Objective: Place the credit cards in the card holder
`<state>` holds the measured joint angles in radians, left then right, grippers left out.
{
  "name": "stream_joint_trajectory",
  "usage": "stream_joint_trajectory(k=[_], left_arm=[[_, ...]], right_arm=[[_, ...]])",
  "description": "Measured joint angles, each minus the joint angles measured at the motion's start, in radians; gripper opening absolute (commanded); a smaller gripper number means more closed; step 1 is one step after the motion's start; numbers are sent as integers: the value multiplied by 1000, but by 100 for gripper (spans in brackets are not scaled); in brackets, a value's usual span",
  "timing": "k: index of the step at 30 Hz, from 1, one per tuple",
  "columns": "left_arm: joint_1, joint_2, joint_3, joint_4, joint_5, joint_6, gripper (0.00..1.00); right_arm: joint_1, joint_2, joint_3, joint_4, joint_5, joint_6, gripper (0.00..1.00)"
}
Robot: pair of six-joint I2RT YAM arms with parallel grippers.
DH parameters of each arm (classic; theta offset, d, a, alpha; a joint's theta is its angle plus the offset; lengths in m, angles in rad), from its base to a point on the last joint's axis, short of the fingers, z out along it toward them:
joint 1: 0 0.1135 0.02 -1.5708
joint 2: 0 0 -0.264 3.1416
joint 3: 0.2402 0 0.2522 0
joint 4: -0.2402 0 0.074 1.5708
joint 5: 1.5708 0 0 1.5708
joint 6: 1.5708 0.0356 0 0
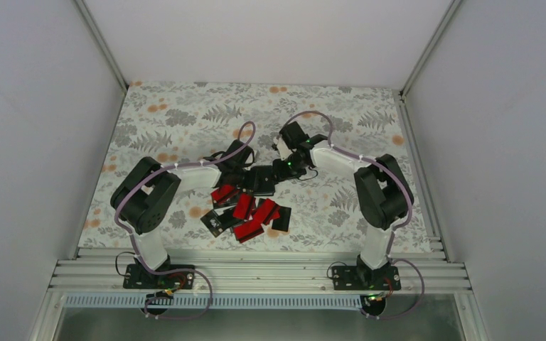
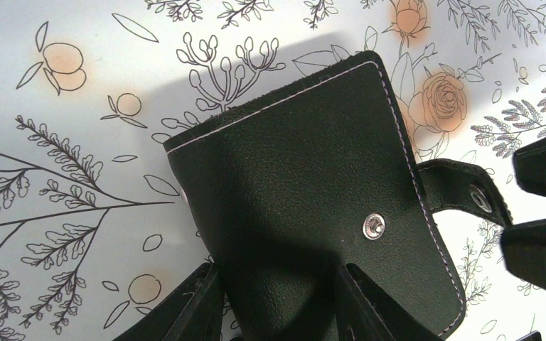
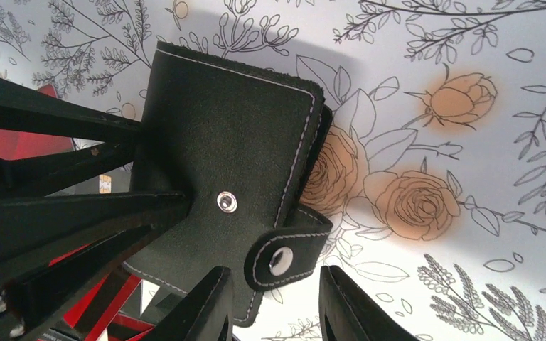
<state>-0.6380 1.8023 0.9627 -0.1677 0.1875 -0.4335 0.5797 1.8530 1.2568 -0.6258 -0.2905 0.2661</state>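
The black card holder (image 1: pixel 261 179) lies folded on the flowered mat between both arms. In the left wrist view my left gripper (image 2: pixel 277 268) is part open at the card holder (image 2: pixel 306 163), one finger by its left edge and the other over its cover. Its strap (image 2: pixel 462 188) hangs unsnapped at the right. In the right wrist view my right gripper (image 3: pixel 274 270) stands open around the strap (image 3: pixel 288 249), with a gap showing beside the right finger. The holder's cover (image 3: pixel 227 128) is shut, so its inside is hidden. The credit cards (image 1: pixel 245 213), red and black, lie in a loose pile just in front.
The flowered mat (image 1: pixel 185 121) is boxed in by white walls on three sides. An aluminium rail (image 1: pixel 270 273) carrying both arm bases runs along the near edge. Red cards (image 3: pixel 35 142) show behind the left fingers in the right wrist view.
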Motion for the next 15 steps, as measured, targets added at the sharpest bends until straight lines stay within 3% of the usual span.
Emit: stream_joint_trajectory(k=[15], left_arm=[[0, 0, 0, 0, 0, 0, 38]], right_arm=[[34, 31, 57, -25, 61, -6, 20]])
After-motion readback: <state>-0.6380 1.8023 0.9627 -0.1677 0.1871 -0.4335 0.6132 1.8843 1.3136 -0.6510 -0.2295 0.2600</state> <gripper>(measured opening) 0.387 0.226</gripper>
